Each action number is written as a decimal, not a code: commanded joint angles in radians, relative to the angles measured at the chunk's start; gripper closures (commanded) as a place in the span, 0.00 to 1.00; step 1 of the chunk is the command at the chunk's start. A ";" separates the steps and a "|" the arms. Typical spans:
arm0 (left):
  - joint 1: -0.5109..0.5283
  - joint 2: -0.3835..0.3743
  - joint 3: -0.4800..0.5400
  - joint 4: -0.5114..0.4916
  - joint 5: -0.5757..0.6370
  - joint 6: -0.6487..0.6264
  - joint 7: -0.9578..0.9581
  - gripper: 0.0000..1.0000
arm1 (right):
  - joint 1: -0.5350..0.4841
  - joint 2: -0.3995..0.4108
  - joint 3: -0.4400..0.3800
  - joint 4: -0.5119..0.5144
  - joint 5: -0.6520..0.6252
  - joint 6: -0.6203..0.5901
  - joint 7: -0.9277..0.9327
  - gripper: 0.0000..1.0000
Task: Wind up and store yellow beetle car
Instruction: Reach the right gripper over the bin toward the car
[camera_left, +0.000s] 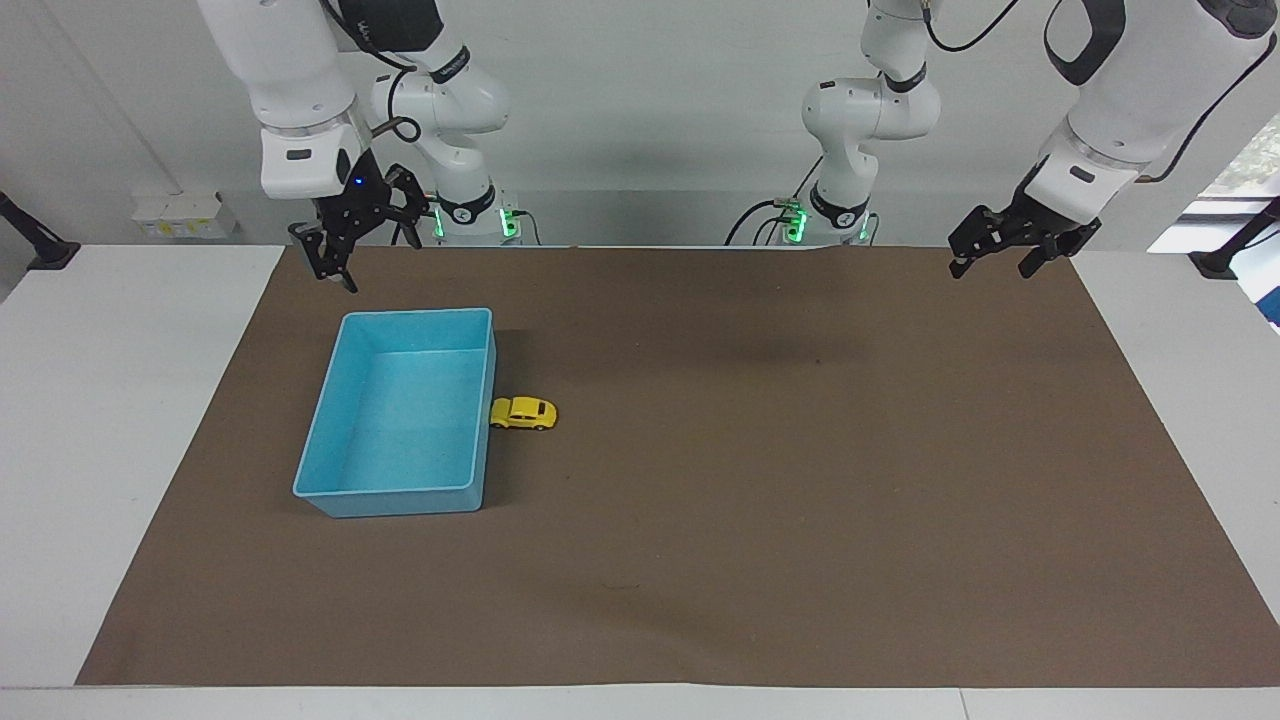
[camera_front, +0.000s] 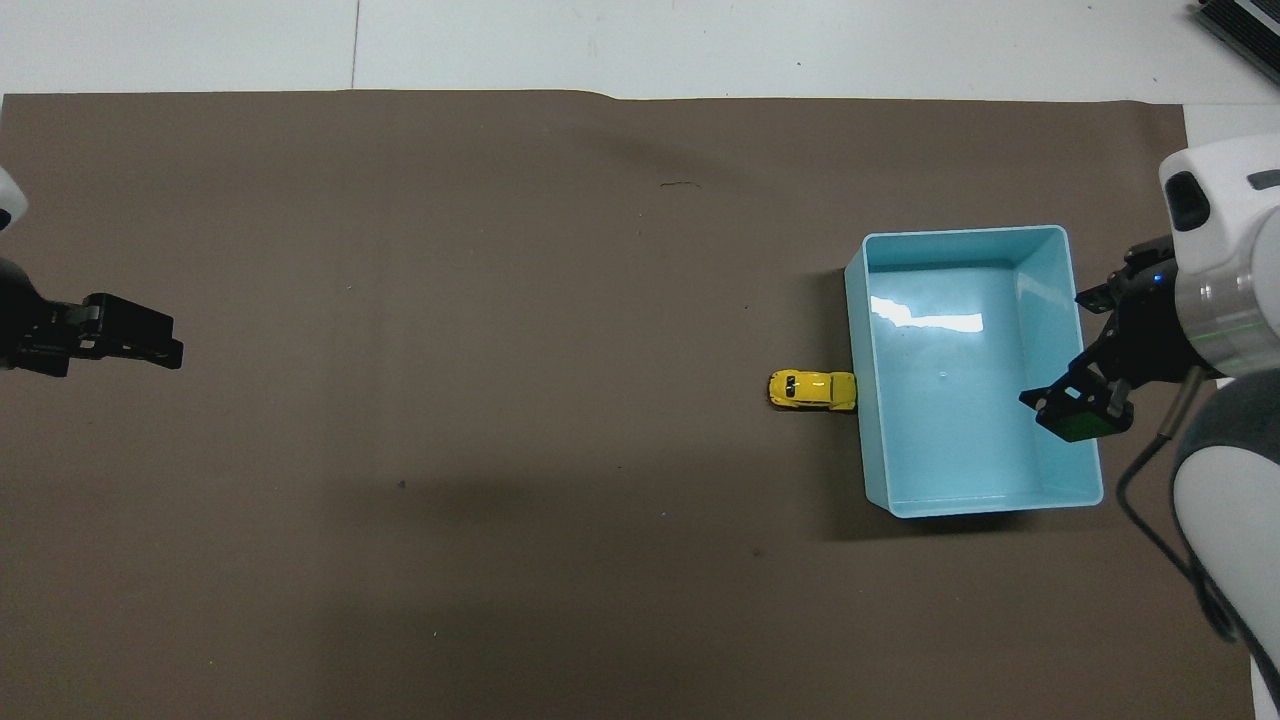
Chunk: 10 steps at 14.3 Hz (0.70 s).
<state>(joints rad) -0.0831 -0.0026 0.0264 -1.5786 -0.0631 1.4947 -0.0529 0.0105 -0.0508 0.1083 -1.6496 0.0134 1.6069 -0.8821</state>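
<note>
The yellow beetle car (camera_left: 523, 413) (camera_front: 812, 390) rests on its wheels on the brown mat, one end touching the outer side wall of the light blue bin (camera_left: 417, 313) (camera_front: 960, 232). The bin has nothing in it. My right gripper (camera_left: 335, 270) (camera_front: 1075, 410) hangs open in the air, turned edge-on, over the bin's edge that lies away from the car. It holds nothing. My left gripper (camera_left: 990, 265) (camera_front: 140, 340) is open too, raised over the mat at the left arm's end of the table, well away from the car.
The brown mat (camera_left: 760, 520) covers most of the white table (camera_left: 120, 420). A cable (camera_front: 1160, 500) loops down from the right arm beside the bin.
</note>
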 joint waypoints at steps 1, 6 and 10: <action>0.009 0.059 -0.008 0.084 0.022 -0.040 -0.008 0.00 | 0.015 -0.011 0.002 -0.054 -0.003 0.043 -0.106 0.00; 0.008 0.047 -0.008 0.055 0.042 -0.001 0.071 0.00 | 0.055 0.043 0.004 -0.102 -0.006 0.131 -0.225 0.00; 0.023 0.046 -0.008 0.057 0.040 -0.004 0.068 0.00 | 0.126 0.106 0.004 -0.108 -0.041 0.183 -0.227 0.00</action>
<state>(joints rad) -0.0828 0.0388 0.0272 -1.5385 -0.0438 1.4953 -0.0019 0.1148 0.0292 0.1098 -1.7466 -0.0014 1.7565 -1.0844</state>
